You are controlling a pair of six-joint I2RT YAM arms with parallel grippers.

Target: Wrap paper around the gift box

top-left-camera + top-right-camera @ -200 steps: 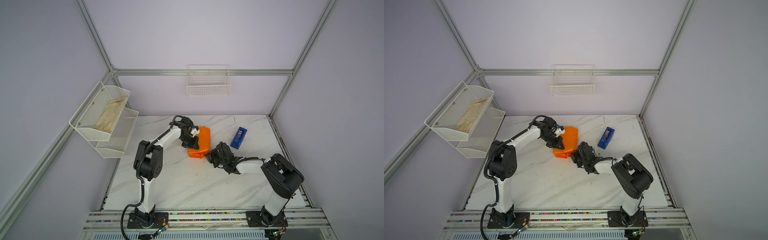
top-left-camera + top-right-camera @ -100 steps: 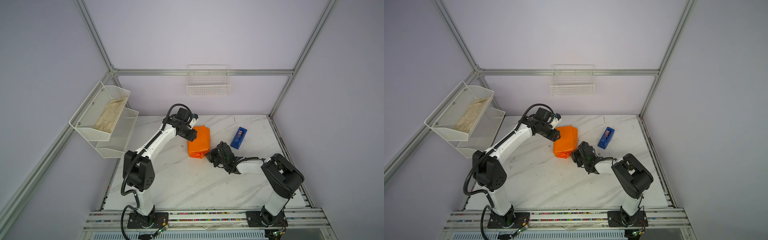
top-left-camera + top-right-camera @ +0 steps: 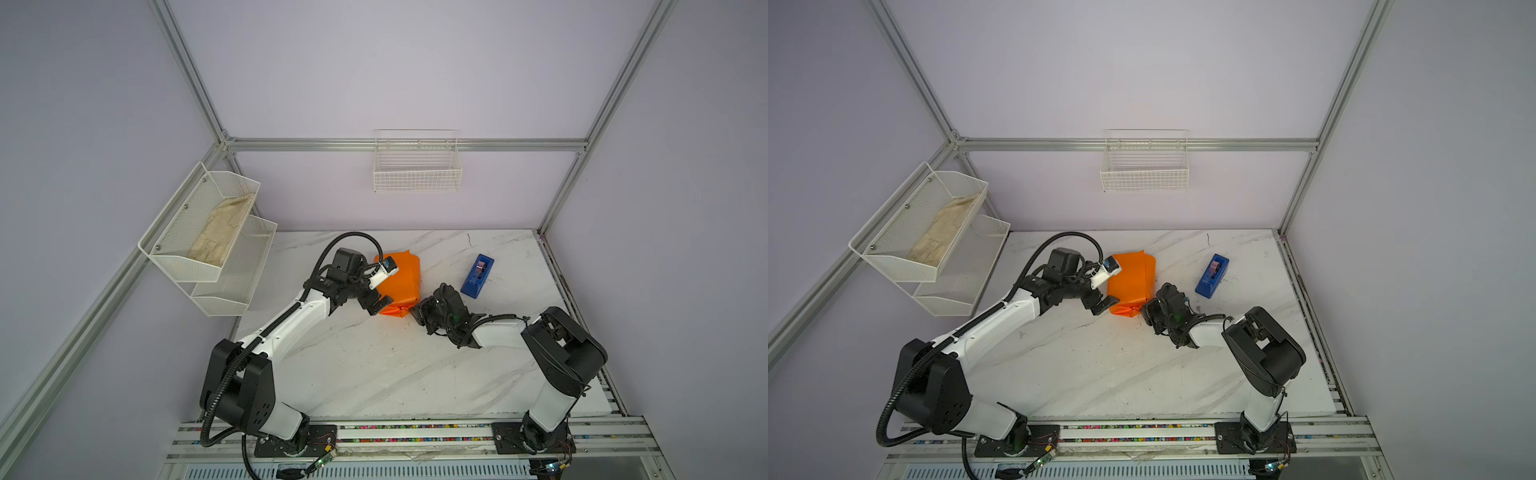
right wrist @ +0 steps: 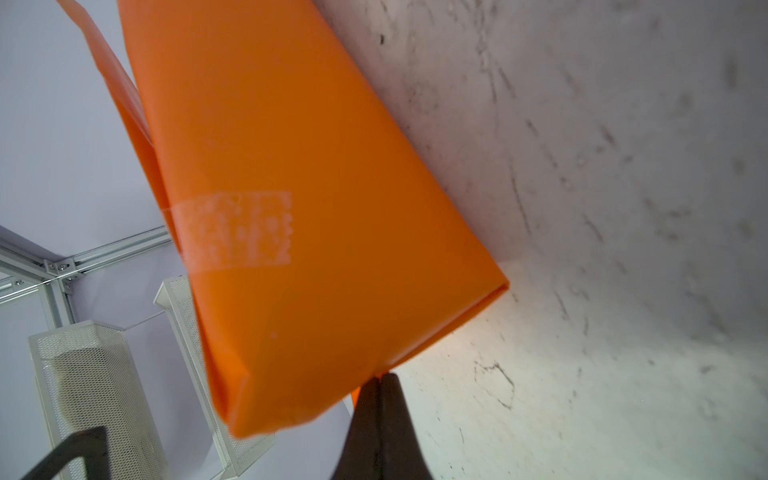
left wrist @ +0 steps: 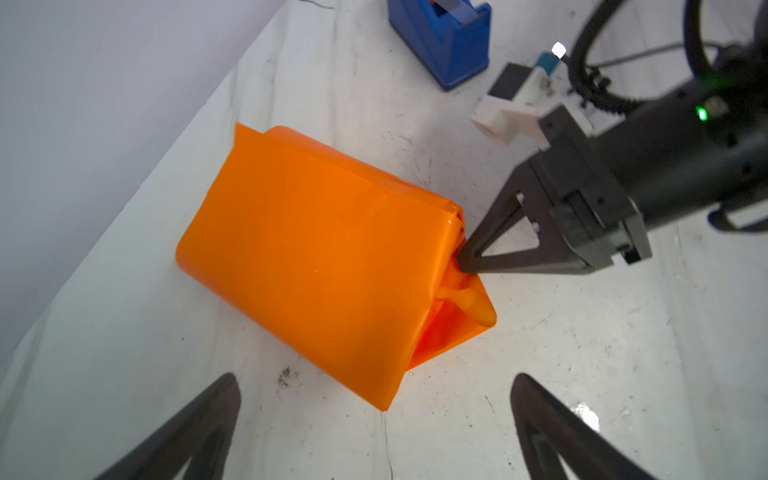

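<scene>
The paper (image 3: 402,279) (image 3: 1130,282) lies on the marble table as a folded orange parcel, one seam held by clear tape (image 4: 237,230). The gift box is hidden inside it. My left gripper (image 3: 376,306) (image 3: 1103,306) hangs open beside the parcel's near left corner, touching nothing; in the left wrist view its fingers (image 5: 224,399) stand wide apart just short of that corner of the paper (image 5: 324,257). My right gripper (image 3: 415,311) (image 5: 463,264) is shut, its tips (image 4: 380,376) pressed against the folded end of the paper (image 4: 311,187).
A blue tape dispenser (image 3: 478,276) (image 3: 1212,276) (image 5: 444,37) stands right of the parcel. A white two-tier mesh rack (image 3: 208,241) holding a beige cloth hangs at the left wall. A wire basket (image 3: 417,166) hangs on the back wall.
My left gripper has opened, let go of the parcel's left side and drawn back toward the parcel's near left corner. The right gripper and the parcel have stayed put.
</scene>
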